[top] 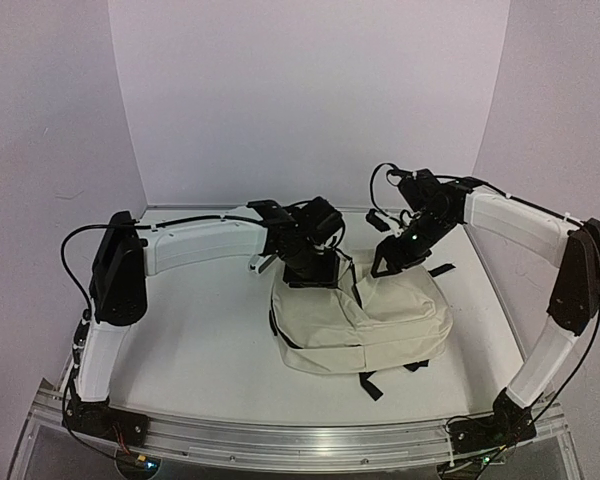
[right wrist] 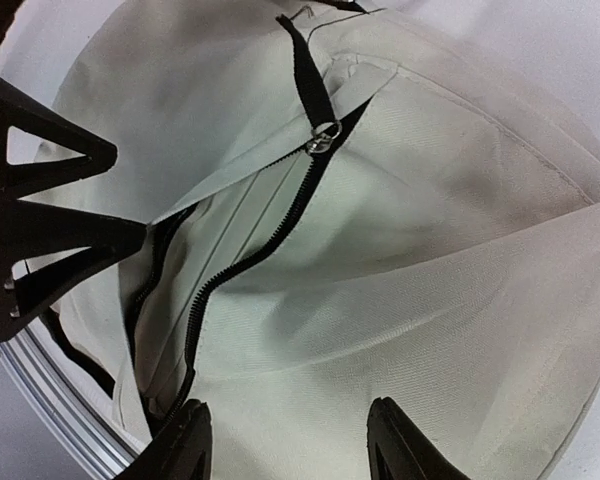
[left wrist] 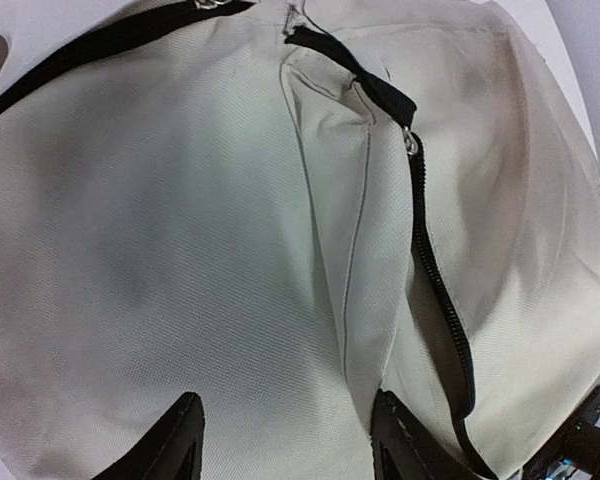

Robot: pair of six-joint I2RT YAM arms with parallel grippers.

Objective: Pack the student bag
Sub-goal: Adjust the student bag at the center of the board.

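Left gripper [left wrist: 285, 445]: it is hovering low over the bag's far left corner, jaws standing roughly half apart. A raised seam of cream cloth is running between the fingertips, and nothing shows as clamped.
Left's job, by the look of it: getting the bag's mouth open. It should be taking a fold of cloth just beside the zip, not the teeth, and lifting gently so the soft bag is not dragged.
Student bag [top: 370, 320]: it is lying flat on the table [top: 200, 340], right of centre, straps trailing toward the near edge, its top end turned to the back wall.
Zipper [right wrist: 250, 250]: it is gaping partway, the two rows splitting below the zipper pull [right wrist: 325, 135].
Right gripper [right wrist: 285, 445]: it is hanging over the far right corner, jaws about half apart and gripping nothing, with cloth lying under the tips.
Right's job, likely: pinning or pulling the opposite lip, so the two hands are working against each other.
Bag against hands: both grippers are sitting right above its top end, one on either side of the zip.
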